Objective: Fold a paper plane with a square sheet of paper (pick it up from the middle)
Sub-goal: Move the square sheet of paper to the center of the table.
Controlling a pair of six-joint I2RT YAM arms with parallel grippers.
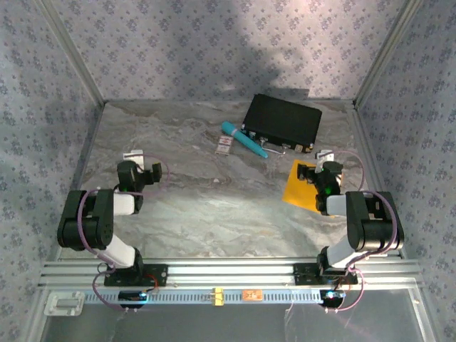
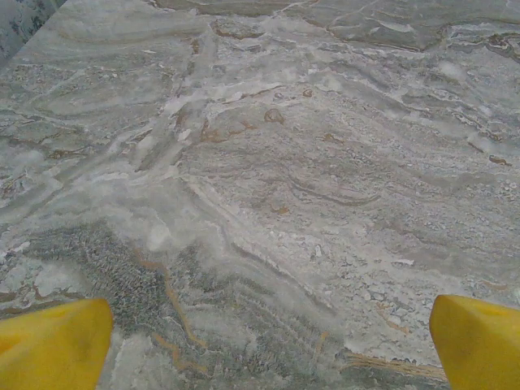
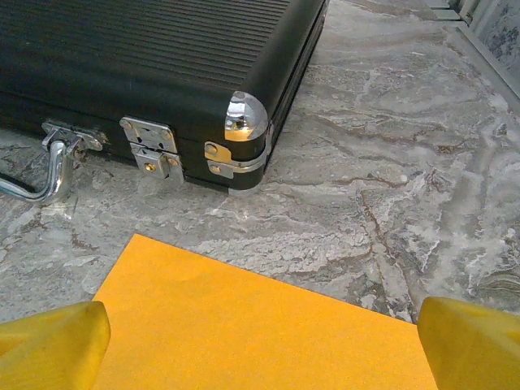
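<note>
In the top view, right of centre in the upper part of the frame, the black case [image 1: 281, 121] lies shut on the marbled table [image 1: 206, 206]. Its lid is down, so what it holds cannot be seen. To its left lie a small white-and-red card [image 1: 225, 147] and then a teal pen [image 1: 244, 140], the pen just beside the case's near corner.

At mid-left of that view the left gripper [image 1: 153, 171] is released. The left wrist view shows its yellow fingertips [image 2: 53, 345] spread to the bottom corners, with bare tabletop between them.

At mid-right, the square sheet of paper [image 1: 298, 187] lies flat below the case and apart from it. The right gripper [image 1: 308, 173] sits over its upper part. In the right wrist view this gripper [image 3: 260, 345] is spread wide, with the sheet [image 3: 244, 317] between its fingertips [image 3: 53, 345] and the case [image 3: 146, 57] across the upper left. It grasps nothing; its tips are raised above the paper.
</note>
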